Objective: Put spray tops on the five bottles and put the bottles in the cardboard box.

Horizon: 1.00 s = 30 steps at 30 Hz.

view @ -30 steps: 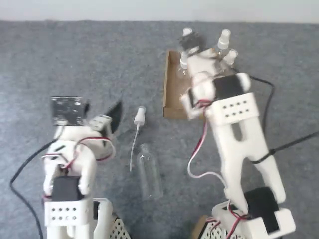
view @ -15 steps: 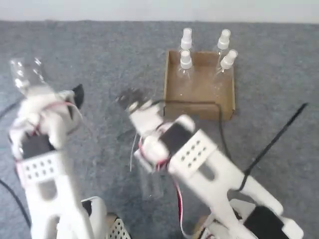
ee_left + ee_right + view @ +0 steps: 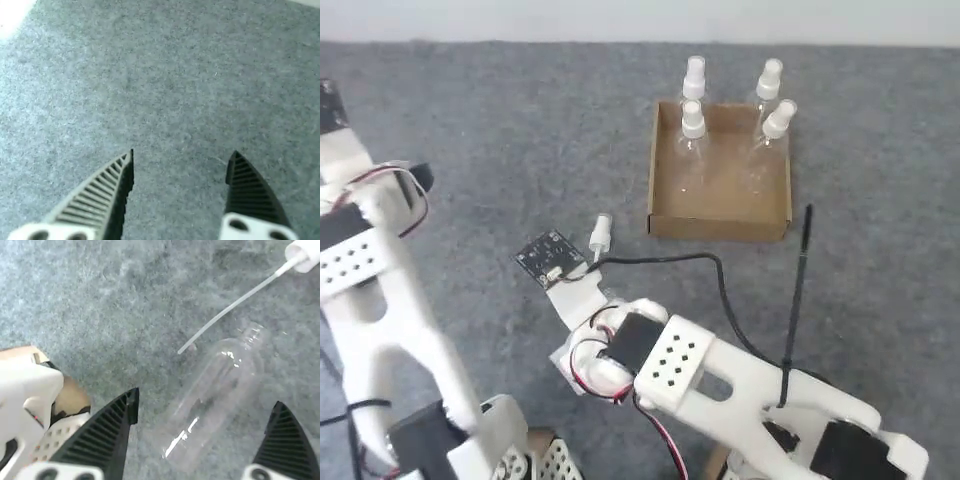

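At 9 o'clock on the table stands the left arm (image 3: 365, 270). In its wrist view the left claw (image 3: 180, 160) hangs wide open, holding nothing, over bare grey carpet (image 3: 200, 75). Toward 6 o'clock the right arm (image 3: 720, 385) leans in over the middle of the table. Its wrist view shows the right claw (image 3: 205, 402) also spread wide, with the clear bottle (image 3: 235, 360) lying on its side between the jaws, topless; neither jaw can be seen touching it. Just beyond the bottle's neck lies the loose spray top (image 3: 601, 235), its thin tube running back beside the bottle. The box (image 3: 720, 225) sits at 1 o'clock, and the spray top lies at about 8 o'clock from it, apart from its wall. Four capped bottles (image 3: 692, 130) stand upright there, two inside near the middle and two at the far wall.
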Available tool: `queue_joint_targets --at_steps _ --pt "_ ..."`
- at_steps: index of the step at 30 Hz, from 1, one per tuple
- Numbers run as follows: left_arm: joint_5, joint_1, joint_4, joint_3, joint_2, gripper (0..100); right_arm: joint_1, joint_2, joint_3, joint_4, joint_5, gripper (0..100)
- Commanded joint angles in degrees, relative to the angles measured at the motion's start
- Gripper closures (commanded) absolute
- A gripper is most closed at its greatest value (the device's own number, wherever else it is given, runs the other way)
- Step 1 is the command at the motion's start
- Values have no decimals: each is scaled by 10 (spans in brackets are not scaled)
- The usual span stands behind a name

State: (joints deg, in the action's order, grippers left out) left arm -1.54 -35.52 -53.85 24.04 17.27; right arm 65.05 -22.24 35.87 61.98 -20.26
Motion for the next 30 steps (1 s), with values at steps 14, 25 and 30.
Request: queue_joint_targets --at_steps 14,25,30 --pt "-4 2 1 -33 8 724 -33 55 40 -86 -42 660" --pt "-5 1 1 -33 8 724 -92 93 24 -87 -43 824" --pt "-5 1 1 -33 8 724 -104 93 24 -87 -43 910"
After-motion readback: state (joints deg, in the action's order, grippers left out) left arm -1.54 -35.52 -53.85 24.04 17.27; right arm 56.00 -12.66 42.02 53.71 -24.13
